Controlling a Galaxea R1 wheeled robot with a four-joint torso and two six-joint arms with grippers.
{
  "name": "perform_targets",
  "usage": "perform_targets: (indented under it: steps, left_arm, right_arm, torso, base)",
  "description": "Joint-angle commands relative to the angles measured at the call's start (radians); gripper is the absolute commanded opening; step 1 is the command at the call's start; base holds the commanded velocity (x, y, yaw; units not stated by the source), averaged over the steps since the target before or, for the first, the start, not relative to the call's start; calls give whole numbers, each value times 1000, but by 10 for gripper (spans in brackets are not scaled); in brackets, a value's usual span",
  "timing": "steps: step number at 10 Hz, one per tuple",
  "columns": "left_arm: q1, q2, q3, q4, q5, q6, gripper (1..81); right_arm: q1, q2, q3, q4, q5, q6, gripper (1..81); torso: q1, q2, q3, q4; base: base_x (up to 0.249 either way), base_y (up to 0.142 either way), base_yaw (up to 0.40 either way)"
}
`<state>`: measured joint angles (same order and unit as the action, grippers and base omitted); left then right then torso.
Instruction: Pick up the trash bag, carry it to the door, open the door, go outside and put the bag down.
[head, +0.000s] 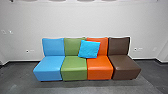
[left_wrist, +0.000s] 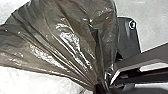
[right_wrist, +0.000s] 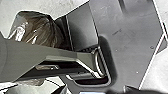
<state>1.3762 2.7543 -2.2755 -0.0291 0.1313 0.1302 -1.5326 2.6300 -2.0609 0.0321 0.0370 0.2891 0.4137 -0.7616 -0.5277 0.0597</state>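
Carrying, I'd judge: left tool (left_wrist: 104, 84) clamped on the trash bag (left_wrist: 72, 42), right tool (right_wrist: 98, 70) I can't tell; driving on wants a steady hold.

Four joined, smooth padded seats stand on the dark grey floor (head: 22, 75), before the flat whitish wall (head: 75, 22): left to right, the boxy light-blue seat (head: 48, 67), green seat (head: 74, 67), orange seat (head: 100, 67) and brown seat (head: 125, 67). A square turquoise cushion (head: 89, 49) leans across the middle two backrests.
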Motion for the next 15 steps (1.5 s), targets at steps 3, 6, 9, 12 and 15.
perform_targets:
  steps: [3, 6, 9, 12, 15]
  left_arm:
    - [-36, 35, -85, 6, 70, 6, 10]
    - [-36, 38, -88, 6, 70, 6, 10]
    - [-35, 44, -90, 21, 70, 5, 10]
    - [-27, 74, -168, 21, 71, 5, 10]
    - [-16, 151, -306, 26, 71, 5, 10]
  right_arm:
    - [19, 14, 3, -29, -61, -2, 811]
    - [21, 17, -5, -28, -62, -2, 811]
    - [22, 31, -36, -28, -62, -2, 811]
    - [36, 81, -122, -29, -65, -2, 811]
    - [34, 149, -237, -31, -65, -4, 811]
  torso:
    - [-105, 164, 67, 0]
    - [-158, 246, 141, 0]
    - [-225, 348, 245, 0]
    - [-287, 438, 232, 0]
    - [-345, 529, 246, 0]
  base:
    - [0, 0, 0]
    - [0, 0, 0]
    - [0, 0, 0]
    - [0, 0, 0]
    - [0, 0, 0]
